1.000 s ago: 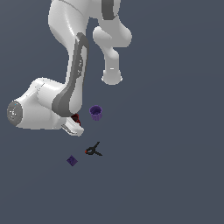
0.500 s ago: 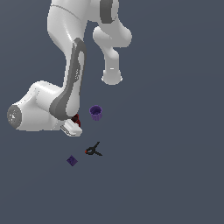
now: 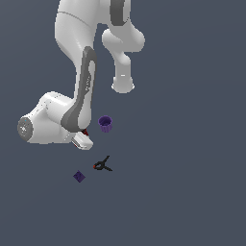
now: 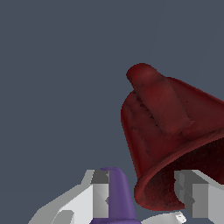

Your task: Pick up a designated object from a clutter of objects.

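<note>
Wrist view: dark red mug (image 4: 170, 131) fills the frame close up, handle (image 4: 157, 103) facing the camera, rim and dark inside toward the gripper (image 4: 148, 194). One finger (image 4: 199, 194) sits at the mug's rim, the other finger (image 4: 101, 192) is beside the purple cup (image 4: 117, 194), which pokes into view between them. Jaws look spread with the mug rim in the gap, but I cannot tell whether they are clamped on it or just around it.

Exterior view: mug almost fully hidden behind the arm's wrist (image 3: 79, 120); only a red sliver (image 3: 85, 131) shows just above the white gripper tip (image 3: 82, 141). This view gives the layout the wrist camera lacks: purple cup (image 3: 105, 123) just to the exterior view's right of the gripper, upright, open end up. Black clamp with orange tip (image 3: 102, 165) lies below it in the picture, apart from the cup. Small purple cube (image 3: 79, 176) near the clamp, on the exterior view's left of it, not touching.

Surface: flat uniform dark grey-blue floor (image 3: 192, 182), no edges or walls visible in either view.

Room: cup is the tight neighbour; clamp and cube stand clear of the gripper.
</note>
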Controlling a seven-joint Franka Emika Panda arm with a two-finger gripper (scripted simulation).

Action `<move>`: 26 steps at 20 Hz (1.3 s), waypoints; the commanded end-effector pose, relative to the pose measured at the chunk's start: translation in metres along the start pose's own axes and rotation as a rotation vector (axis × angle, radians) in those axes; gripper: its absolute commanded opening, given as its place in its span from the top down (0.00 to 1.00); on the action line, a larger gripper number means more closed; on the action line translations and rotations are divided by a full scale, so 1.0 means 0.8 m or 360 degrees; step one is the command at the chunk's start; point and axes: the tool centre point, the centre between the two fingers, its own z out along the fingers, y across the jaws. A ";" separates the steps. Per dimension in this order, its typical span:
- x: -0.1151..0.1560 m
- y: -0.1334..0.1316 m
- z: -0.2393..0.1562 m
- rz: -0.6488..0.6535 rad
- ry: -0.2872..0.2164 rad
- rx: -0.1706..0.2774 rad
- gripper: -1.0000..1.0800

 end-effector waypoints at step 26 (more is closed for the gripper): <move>-0.059 -0.021 -0.020 -0.0001 0.0001 -0.0001 1.00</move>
